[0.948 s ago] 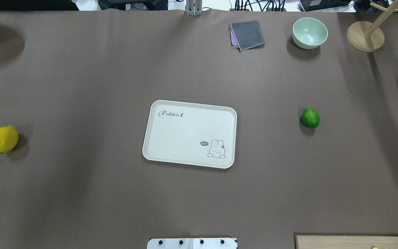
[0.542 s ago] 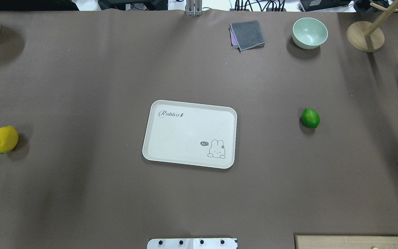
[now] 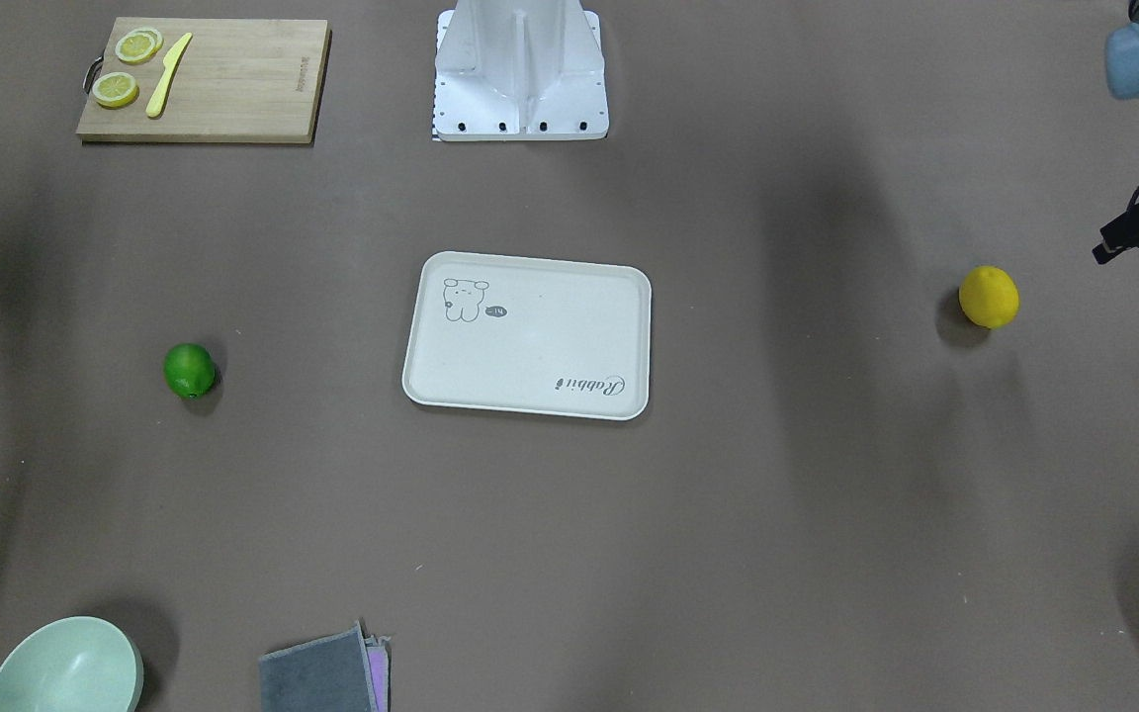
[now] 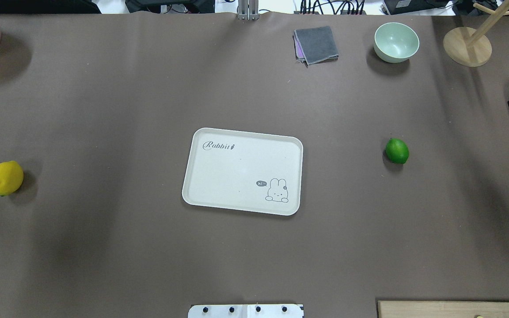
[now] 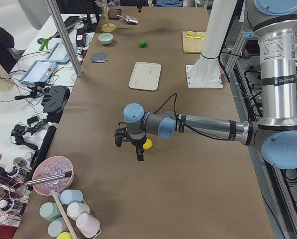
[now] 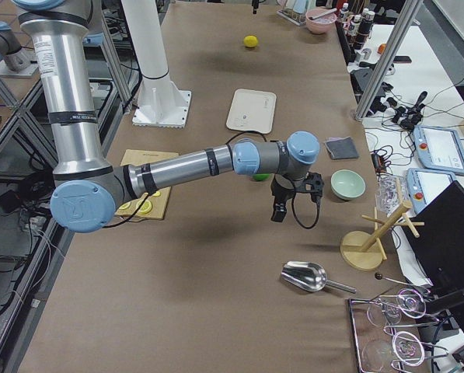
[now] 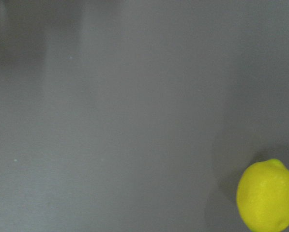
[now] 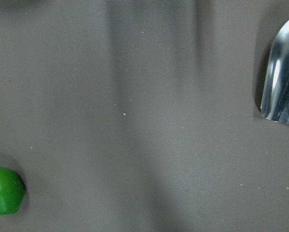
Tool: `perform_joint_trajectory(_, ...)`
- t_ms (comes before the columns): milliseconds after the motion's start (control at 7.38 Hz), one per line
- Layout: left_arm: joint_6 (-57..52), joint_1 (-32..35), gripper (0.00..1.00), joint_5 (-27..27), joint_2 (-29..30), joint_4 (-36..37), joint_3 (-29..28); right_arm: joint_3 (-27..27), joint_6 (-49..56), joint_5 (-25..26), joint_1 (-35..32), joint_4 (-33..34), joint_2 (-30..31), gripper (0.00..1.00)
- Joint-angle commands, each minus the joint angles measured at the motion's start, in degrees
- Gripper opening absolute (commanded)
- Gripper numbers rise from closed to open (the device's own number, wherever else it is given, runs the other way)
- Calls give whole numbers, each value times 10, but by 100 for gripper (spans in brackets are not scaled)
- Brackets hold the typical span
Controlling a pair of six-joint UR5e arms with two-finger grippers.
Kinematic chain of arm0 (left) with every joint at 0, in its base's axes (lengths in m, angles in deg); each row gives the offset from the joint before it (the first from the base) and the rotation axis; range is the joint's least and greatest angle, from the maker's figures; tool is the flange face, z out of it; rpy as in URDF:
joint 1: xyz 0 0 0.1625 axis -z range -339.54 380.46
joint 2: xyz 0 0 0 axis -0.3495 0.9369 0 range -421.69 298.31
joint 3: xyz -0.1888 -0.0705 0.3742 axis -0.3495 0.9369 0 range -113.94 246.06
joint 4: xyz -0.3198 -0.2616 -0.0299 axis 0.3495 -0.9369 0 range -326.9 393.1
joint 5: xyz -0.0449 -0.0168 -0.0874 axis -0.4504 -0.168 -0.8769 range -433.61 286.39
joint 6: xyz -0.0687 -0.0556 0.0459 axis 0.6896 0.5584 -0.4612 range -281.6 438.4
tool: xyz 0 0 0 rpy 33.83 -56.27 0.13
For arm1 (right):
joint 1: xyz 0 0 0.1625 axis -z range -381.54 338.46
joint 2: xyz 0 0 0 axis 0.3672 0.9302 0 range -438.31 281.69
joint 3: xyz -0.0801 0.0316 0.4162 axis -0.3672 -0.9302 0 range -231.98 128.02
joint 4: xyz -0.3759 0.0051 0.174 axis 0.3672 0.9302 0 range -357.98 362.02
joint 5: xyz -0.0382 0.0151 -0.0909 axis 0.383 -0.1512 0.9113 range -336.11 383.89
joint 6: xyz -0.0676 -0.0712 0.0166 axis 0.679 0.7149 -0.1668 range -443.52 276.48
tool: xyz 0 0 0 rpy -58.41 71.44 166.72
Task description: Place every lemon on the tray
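At the middle of the table [image 4: 104,110] lies the tray [image 4: 237,170]; the yellow lemon [image 4: 6,178] sits well off to its left and the green lemon [image 4: 396,150] well off to its right (both on the table itself). Over them, the left gripper [image 5: 133,147] hangs just beside the yellow lemon and the right gripper [image 6: 282,206] near the green lemon; their jaws are spread

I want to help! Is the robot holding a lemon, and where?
No. The yellow lemon and green lemon both lie on the table; nothing is held.
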Motion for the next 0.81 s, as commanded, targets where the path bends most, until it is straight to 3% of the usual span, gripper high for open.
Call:
perform_joint_trajectory(0,110,-55,97,0,7,-73,-13,-1,-52,-1,56,-1,-33,96)
perform_joint_trajectory(271,176,-96,97,5,35,-125,-49,-34,-53,1,89,-1,-75,96)
perform_joint_trajectory(677,180,-127,97,9,37,-187,-95,-79,-54,0,147,-27,-111,95)
